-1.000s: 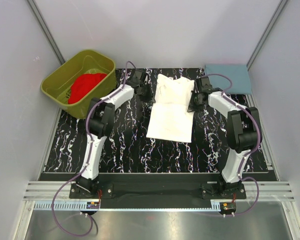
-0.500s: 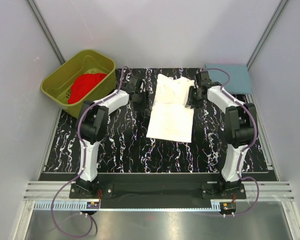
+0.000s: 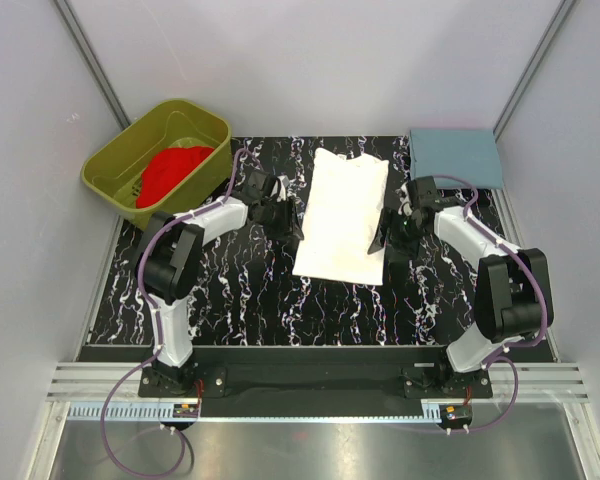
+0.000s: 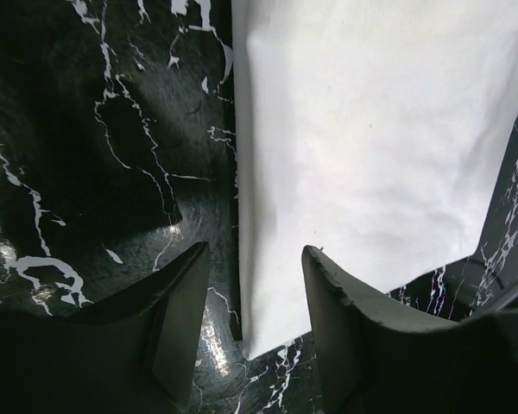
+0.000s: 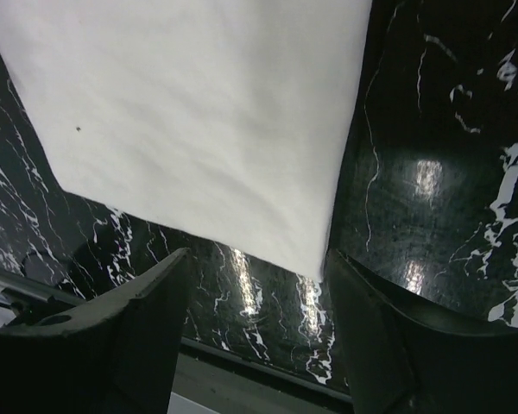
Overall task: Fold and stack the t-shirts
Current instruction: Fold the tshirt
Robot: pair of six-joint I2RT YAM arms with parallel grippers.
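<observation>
A white t-shirt (image 3: 343, 215) lies flat on the black marbled table (image 3: 240, 290) as a long folded rectangle. My left gripper (image 3: 287, 220) hovers at its left edge, open, with the shirt's near left corner (image 4: 268, 328) showing below between the fingers (image 4: 177, 319). On the other side my right gripper (image 3: 393, 238) is open at the right edge, above the shirt's near right corner (image 5: 315, 259). Neither gripper (image 4: 252, 341) (image 5: 255, 336) holds cloth. A red t-shirt (image 3: 170, 170) lies bunched in the olive-green tub (image 3: 110, 165) at the back left.
A folded blue-grey cloth (image 3: 455, 157) lies at the table's back right corner. Grey walls close in the left, right and back. The table's near rail (image 5: 242, 371) shows under the right gripper.
Both grippers opened and let go of the white shirt, then moved toward the near end along its sides. The shirt's rumpled upper part now lies smooth.
</observation>
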